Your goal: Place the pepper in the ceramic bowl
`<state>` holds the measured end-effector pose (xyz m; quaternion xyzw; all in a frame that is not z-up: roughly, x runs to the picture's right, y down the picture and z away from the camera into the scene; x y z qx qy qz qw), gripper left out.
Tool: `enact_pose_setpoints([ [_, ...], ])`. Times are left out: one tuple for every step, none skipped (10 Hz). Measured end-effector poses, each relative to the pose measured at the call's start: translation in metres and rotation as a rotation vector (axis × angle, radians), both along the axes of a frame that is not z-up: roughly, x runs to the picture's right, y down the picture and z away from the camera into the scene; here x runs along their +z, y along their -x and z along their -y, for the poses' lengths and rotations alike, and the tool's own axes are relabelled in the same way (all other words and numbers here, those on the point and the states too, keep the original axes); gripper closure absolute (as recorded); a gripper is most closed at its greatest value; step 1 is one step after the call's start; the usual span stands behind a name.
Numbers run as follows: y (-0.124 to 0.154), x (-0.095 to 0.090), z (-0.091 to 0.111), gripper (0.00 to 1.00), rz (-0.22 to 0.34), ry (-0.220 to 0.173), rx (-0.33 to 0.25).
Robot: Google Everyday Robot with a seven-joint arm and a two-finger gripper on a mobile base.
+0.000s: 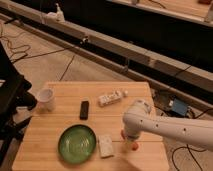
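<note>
The gripper (130, 138) is down over the near right part of the wooden table (55, 122). It is mostly hidden under the arm's white wrist, so whether it is wide, narrow or holding anything cannot be told. The pepper (133, 145) lies right beneath it, with only red-orange bits showing at the wrist's edge. It is well to the right of the ceramic bowl (76, 143), and a small white block (105, 145) sits between them. By its look the pepper is light, smooth-skinned and slightly yielding, apt to roll or slip. A gentle hold across its thicker middle, crosswise to its length, seems safest. The bowl looks hard and glossy, so a low release would suit.
</note>
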<state>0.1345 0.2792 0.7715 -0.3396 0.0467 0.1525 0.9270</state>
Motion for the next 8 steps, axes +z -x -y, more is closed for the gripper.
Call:
enact_pose_setpoints([
  [0.0,0.005,-0.006,0.39,0.002,0.008,0.004],
  [0.0,0.009,-0.011,0.46,0.003,0.013,0.006],
  [-0.001,0.013,-0.012,0.56,0.004,0.009,0.005],
  [-0.002,0.015,-0.01,0.68,0.007,-0.004,0.004],
  [-0.002,0.015,-0.008,0.78,0.013,-0.017,-0.005],
  [-0.001,0.014,-0.003,0.9,0.02,-0.033,-0.016],
  [-0.003,0.012,0.006,0.96,0.019,-0.058,-0.023],
  [-0.005,0.006,0.022,1.0,0.016,-0.099,-0.033],
])
